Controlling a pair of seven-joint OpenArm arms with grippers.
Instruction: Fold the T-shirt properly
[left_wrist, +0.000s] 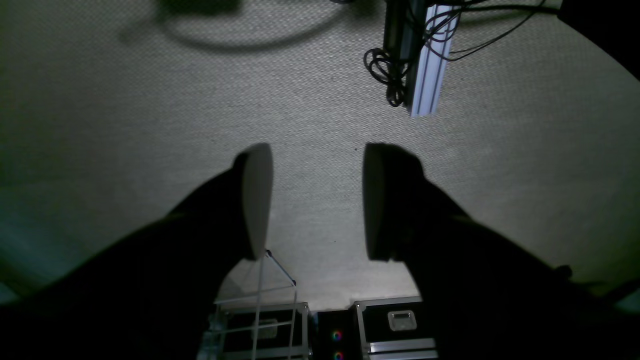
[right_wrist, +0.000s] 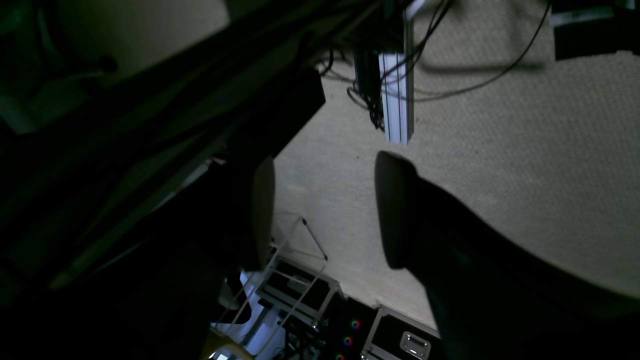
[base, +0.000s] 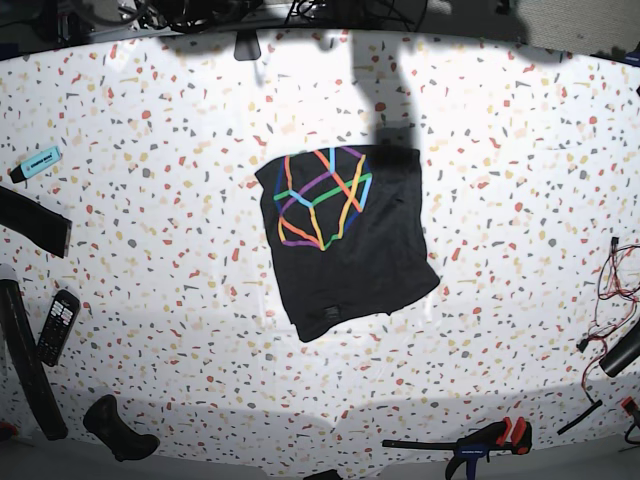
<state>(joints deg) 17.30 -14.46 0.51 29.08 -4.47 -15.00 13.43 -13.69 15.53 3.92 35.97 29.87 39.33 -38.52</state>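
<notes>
The T-shirt (base: 348, 235) lies folded into a rough rectangle near the middle of the table (base: 170, 250), turned slightly askew, with its rainbow-line print (base: 322, 197) facing up on the half toward the far edge. The table is white and speckled with red, yellow and grey flecks, and a dark shadow falls across it just beyond the shirt's far edge.

Well off to one side of the shirt, a teal marker (base: 36, 163) lies toward the far edge and a remote control toward the near edge, with dark strap-like pieces close by. Toward the near edge past the shirt sits a clamp (base: 478, 440) with red handles, and a tangle of wires (base: 610, 275) lies at the table's opposite side.

Neither arm is over the table. The left gripper (left_wrist: 317, 200) points at pale woven carpet (left_wrist: 150, 125), its 2 fingers spread apart with nothing between them. The right gripper (right_wrist: 325, 210) hangs over the same carpet, also parted and empty. Both wrist views show an aluminium rail (left_wrist: 427, 60) with looped cables, and metal-edged cases (left_wrist: 395, 325) on the floor.
</notes>
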